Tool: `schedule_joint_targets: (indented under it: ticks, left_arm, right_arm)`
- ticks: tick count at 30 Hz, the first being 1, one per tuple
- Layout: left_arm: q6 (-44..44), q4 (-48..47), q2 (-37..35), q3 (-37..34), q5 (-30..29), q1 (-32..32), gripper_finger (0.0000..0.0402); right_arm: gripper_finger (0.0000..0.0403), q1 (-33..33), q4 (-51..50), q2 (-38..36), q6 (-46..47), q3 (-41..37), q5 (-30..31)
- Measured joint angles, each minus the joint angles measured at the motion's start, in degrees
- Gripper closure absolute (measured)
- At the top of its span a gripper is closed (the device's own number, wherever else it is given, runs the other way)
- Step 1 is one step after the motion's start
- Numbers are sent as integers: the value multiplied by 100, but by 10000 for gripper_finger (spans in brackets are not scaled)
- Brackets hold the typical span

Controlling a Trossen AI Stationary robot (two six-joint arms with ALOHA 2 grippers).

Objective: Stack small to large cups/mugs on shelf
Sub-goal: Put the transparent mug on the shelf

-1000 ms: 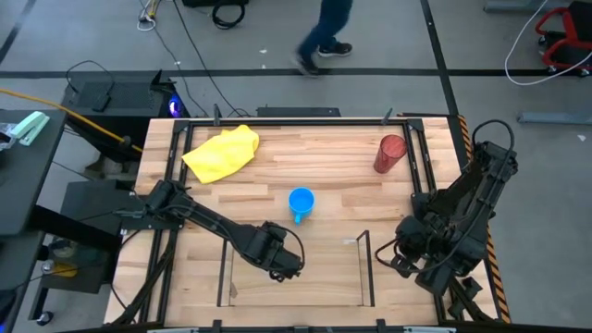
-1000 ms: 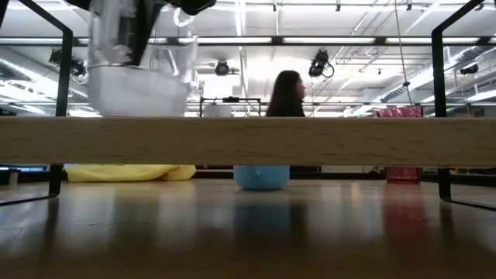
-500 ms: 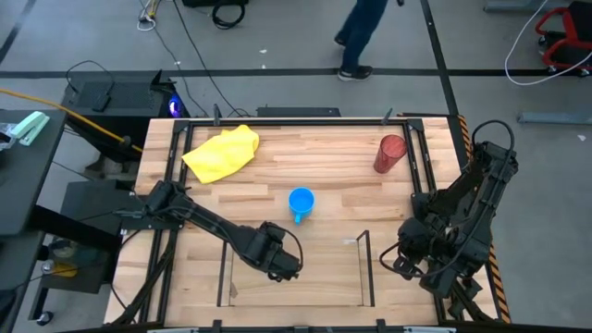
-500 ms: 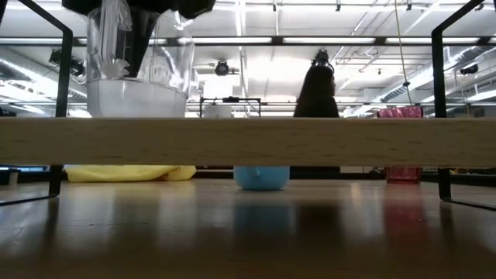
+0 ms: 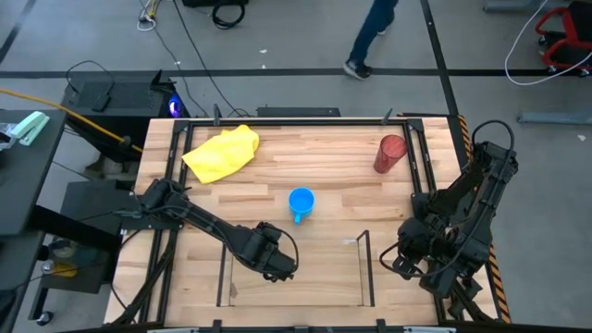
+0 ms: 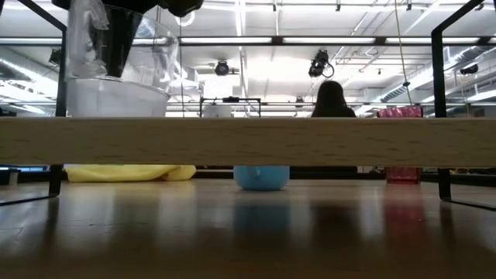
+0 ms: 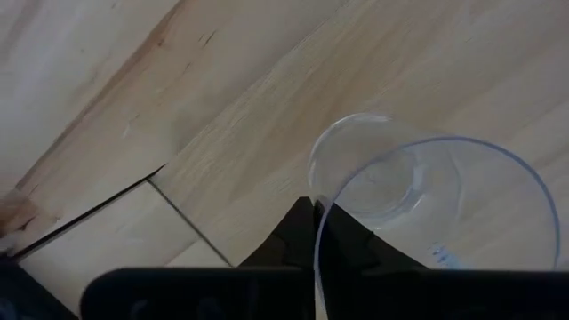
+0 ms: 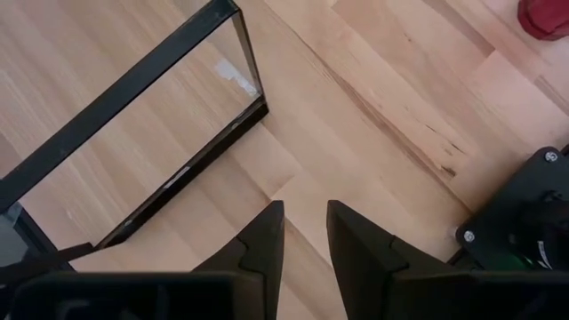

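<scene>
My left gripper [image 5: 273, 262] is shut on the tiny clear cup [image 7: 427, 204], over the left part of the shelf [image 5: 366, 268]. In the low view the cup [image 6: 116, 77] stands upright just above the shelf's wood plank [image 6: 310, 141]. I cannot tell whether its base touches the plank. The blue mug [image 5: 301, 202] stands on its base at the table's middle. The dark red tumbler [image 5: 389, 154] stands upright at the far right. My right gripper [image 5: 400, 259] waits at the table's right, beside the shelf, with a narrow gap between its fingers [image 8: 304, 222]. My left gripper holds the clear cup by its wall at the rim [image 7: 318, 222], pinched between the two fingers. One dark finger [image 6: 116, 39] shows through the clear wall inside the cup. The fingers come from above, pointing down. The cup is upright, its mouth up.
A yellow cloth [image 5: 222, 153] lies at the table's far left. The shelf's dark metal frame [image 8: 169, 53] stands just left of my right gripper. Black frame rails run along the table's edges. A person [image 6: 332, 97] walks in the room beyond the table.
My left gripper has carried the clear cup a little toward the table's left edge over the shelf, keeping it upright at about the same height. The person in the room has walked on toward the right.
</scene>
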Motion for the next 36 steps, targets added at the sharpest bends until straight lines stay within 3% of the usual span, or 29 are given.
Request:
schedule_joint_targets:
  ticks: [21,28,36]
  left_arm:
    - [180,195,-19,-4,-6,-392,394]
    - [178,190,-24,-2,-8,-392,350]
    - [176,180,-28,2,-11,-392,353]
  right_arm:
    - [308,-1,12,0,12,0,10]
    - [308,1,18,0,127,0,8]
    - [308,0,52,0,127,0,8]
